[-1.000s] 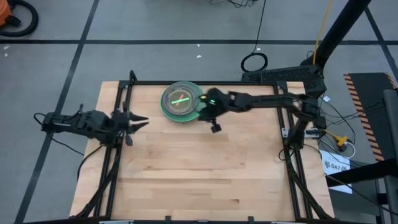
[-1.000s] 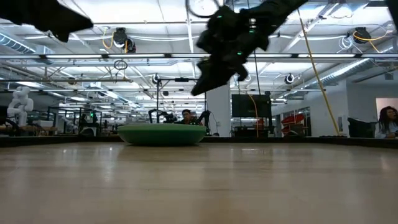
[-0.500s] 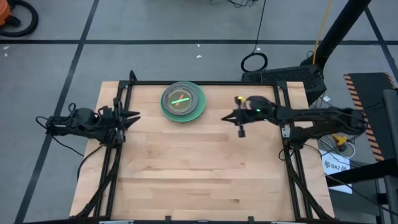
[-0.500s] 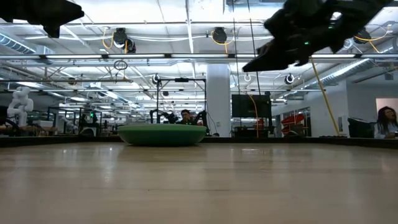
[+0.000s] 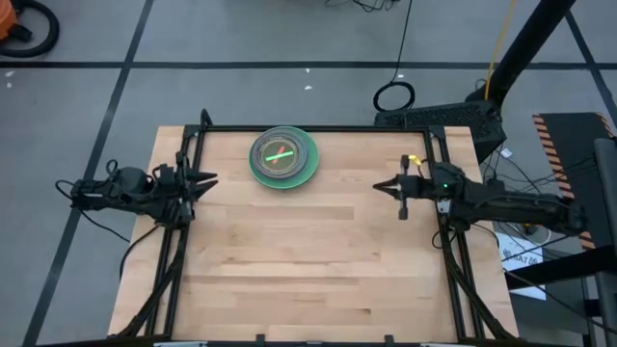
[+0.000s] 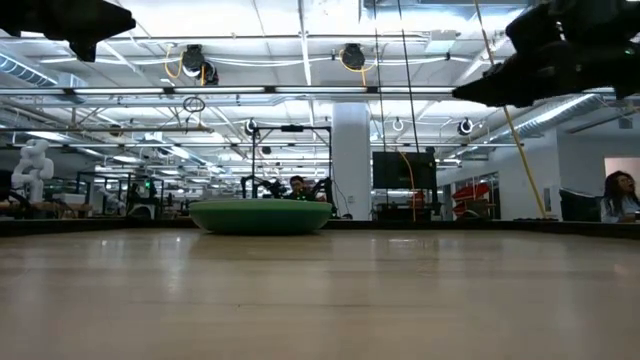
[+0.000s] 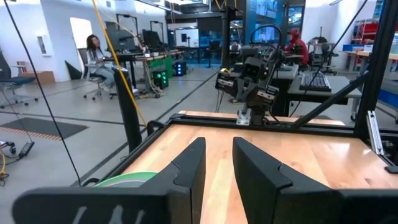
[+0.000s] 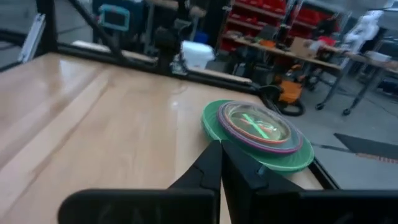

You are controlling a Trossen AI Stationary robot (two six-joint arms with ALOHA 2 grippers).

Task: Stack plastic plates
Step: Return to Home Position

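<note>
The plastic plates (image 5: pixel 283 157) sit in one stack on the far part of the table, a little left of its middle. A wide green plate rests on the wood at the bottom, with magenta and smaller translucent plates nested on top. The stack also shows as a low green mound in the low view (image 6: pixel 260 215) and in the right wrist view (image 8: pixel 261 134); the left wrist view catches only its green rim (image 7: pixel 124 180). My left gripper (image 5: pixel 204 180) (image 7: pixel 217 146) hovers at the table's left edge, open by a narrow gap. My right gripper (image 5: pixel 381 187) (image 8: pixel 219 146) hovers near the right edge, shut, pointing toward the stack.
A black metal frame (image 5: pixel 318 129) runs along the table's far edge and down both sides. Bare wood (image 5: pixel 308 260) covers the middle and near part of the table. My right arm (image 7: pixel 252 87) shows across the table in the left wrist view. People sit in the room behind.
My right gripper has drawn back from the right rim of the stack, moving toward the table's right edge. My left gripper pulled back slightly toward the left edge, then stayed still. The stack has not moved.
</note>
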